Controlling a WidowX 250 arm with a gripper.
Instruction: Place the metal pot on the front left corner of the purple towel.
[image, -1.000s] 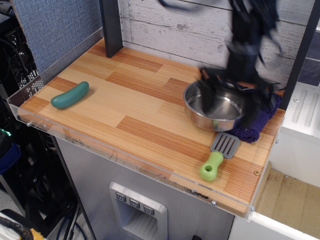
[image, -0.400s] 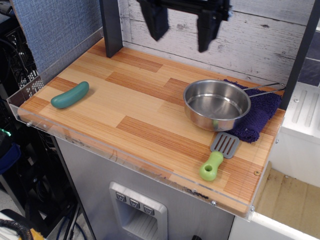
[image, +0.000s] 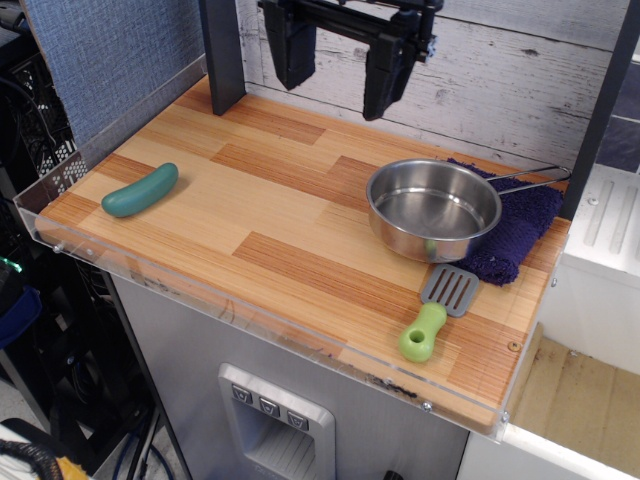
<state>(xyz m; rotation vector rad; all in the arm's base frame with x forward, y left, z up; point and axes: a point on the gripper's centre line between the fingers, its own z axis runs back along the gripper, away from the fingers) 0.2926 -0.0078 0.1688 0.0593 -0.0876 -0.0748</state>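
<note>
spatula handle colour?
Light green; the spatula blade is grey. Shows in the only view, observation.image.

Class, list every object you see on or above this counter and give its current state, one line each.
Gripper: jaws open, empty, raised above the counter's back.
Metal pot: upright, empty, partly on the towel, handle pointing right.
Purple towel: rumpled, partly under the pot.
Spatula: lying flat.
Green cucumber: lying flat.

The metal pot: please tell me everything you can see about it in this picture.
The metal pot is a shallow, round, shiny steel pan, empty and upright. A thin wire-loop handle runs from its rim toward the back right. It rests partly on the purple towel, and its left side reaches out over the wooden table. The spatula lies just in front of it. The open gripper hangs above, not touching it.
</note>
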